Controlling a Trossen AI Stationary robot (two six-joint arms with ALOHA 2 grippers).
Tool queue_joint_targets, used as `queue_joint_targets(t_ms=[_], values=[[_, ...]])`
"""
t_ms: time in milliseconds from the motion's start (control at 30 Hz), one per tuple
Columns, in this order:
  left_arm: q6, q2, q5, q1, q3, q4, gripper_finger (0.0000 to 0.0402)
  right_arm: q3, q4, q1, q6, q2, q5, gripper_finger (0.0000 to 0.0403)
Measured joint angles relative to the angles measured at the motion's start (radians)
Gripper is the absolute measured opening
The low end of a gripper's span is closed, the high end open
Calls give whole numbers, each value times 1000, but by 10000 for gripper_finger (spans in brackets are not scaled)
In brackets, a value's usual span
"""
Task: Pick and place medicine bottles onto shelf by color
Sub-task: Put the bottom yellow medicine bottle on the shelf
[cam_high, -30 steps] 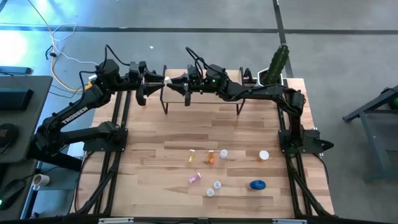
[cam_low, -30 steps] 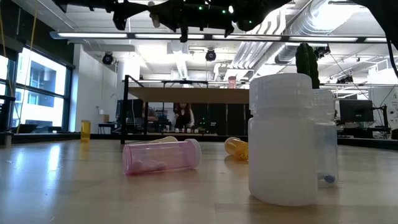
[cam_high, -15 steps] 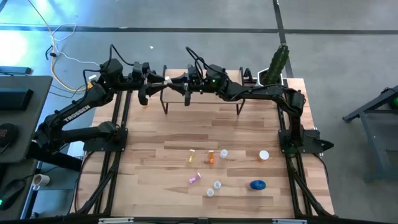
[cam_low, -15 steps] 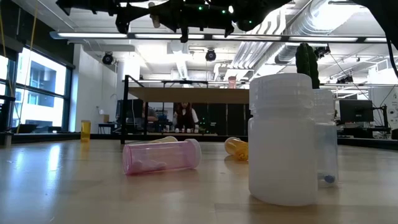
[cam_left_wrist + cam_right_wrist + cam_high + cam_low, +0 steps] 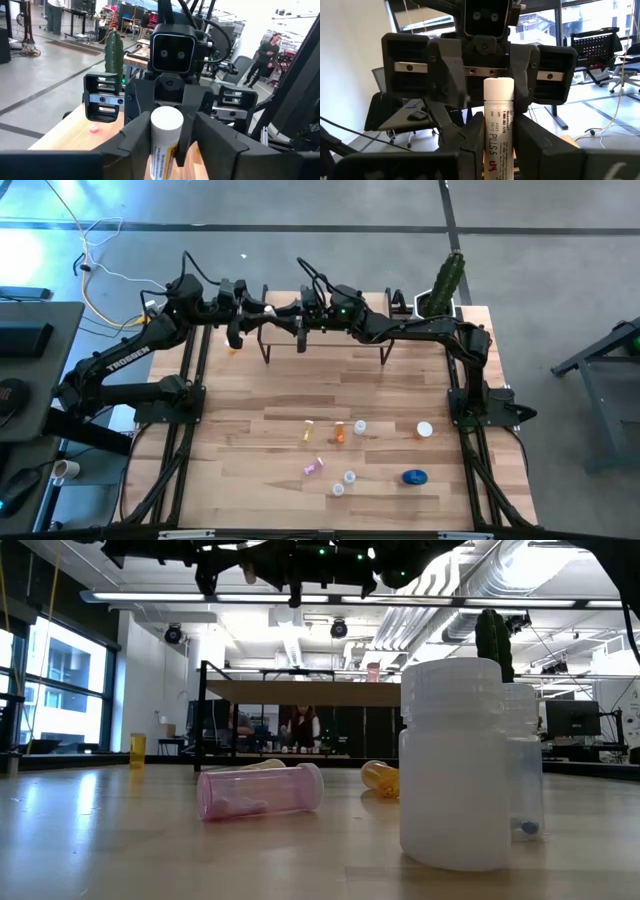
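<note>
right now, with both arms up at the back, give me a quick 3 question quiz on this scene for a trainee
1. True or false: the blue jar already stands on the shelf.
2. How is the pink bottle placed? A upright on the table, B lying on its side on the table, C on the shelf.
3. Fill in: the right gripper, facing the left gripper above the shelf, holds a bottle with a ___ cap.

Key: 1 false, it is on the table. 2 B. 3 white.
</note>
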Motion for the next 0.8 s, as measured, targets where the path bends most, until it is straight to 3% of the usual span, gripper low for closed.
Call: queue_joint_targets(t_ms=[333,633,800], values=[[26,0,1,0,0,-1,70,0,3,-1,8,1,-31,67],[26,0,4,0,0,-3,73,0,-4,-1,8,1,-32,71],[33,0,3,0,0,-5,68,0,-9,-1,4,1,-30,107]])
